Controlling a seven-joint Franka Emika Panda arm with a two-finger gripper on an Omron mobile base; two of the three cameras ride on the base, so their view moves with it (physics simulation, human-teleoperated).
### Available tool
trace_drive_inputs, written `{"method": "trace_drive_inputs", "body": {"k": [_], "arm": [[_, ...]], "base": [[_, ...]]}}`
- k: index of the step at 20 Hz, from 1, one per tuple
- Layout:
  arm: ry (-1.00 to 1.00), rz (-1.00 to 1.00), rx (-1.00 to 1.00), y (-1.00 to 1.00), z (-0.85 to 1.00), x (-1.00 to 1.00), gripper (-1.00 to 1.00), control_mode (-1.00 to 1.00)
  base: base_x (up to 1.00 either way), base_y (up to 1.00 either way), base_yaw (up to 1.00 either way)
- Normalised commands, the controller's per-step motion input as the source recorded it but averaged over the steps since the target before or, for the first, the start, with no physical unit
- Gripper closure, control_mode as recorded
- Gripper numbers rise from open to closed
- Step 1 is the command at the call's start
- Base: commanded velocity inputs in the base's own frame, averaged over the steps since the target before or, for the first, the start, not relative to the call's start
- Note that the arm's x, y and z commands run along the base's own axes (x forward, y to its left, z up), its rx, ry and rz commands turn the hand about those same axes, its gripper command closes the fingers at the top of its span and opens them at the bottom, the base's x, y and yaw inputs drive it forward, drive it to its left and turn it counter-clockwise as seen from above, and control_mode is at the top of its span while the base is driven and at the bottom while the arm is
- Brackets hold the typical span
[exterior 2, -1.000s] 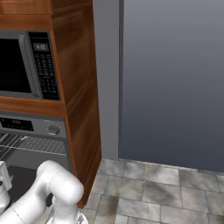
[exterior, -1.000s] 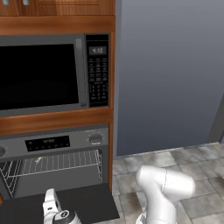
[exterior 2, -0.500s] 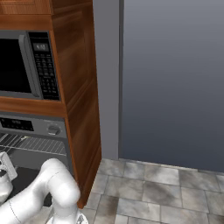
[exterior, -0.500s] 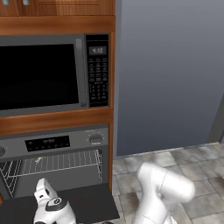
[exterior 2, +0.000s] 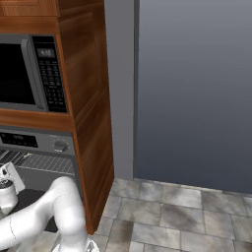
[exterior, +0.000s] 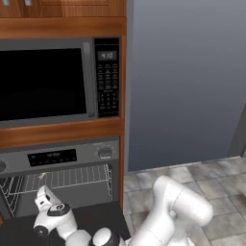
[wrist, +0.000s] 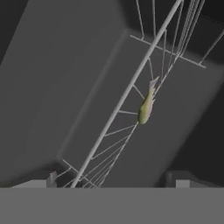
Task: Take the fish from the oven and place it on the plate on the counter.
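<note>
**Fish not yet lifted**

One oven [exterior: 62,180], door down, and the arm's at its mouth. One wire rack [wrist: 131,131] carries one fish [wrist: 147,106], lying untouched. One gripper [exterior: 45,196], fingers spread wide, holding nothing. Grasp, carry and plating all remain, by my reckoning.

arm shell: glossy white arm [exterior: 180,211], smooth rounded links, bulbous elbow housing [exterior 2: 61,199]
joints: dark grey rings and round black caps between white segments, one cap at the wrist [exterior: 58,208]
hand: white boxy block [exterior 2: 11,173] on a rounded wrist
pincer [wrist: 114,179]: two small blocky finger tips, dark grey, flat-topped
cables, screws: none discernible
markings: a light logo on the wrist cap, another mark on the arm's base
</note>
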Motion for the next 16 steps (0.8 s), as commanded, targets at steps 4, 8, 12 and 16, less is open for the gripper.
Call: {"method": "trace_drive_inputs", "body": {"k": [4,8,12,16], "arm": [[0.00,0.00,-0.10,0.00,-0.34,0.37,-1.00,-1.00],[-0.01,0.00,-0.07,0.00,-0.56,0.39,-1.00,-1.00],[-0.04,0.00,-0.02,0.01,-0.64,0.31,-1.00,-1.00],[-0.04,0.00,-0.01,0.09,-0.66,0.14,-1.00,-1.00]], "base": [[0.00,0.00,0.00],[0.00,0.00,0.00],[0.00,0.00,0.00],[0.00,0.00,0.00]]}}
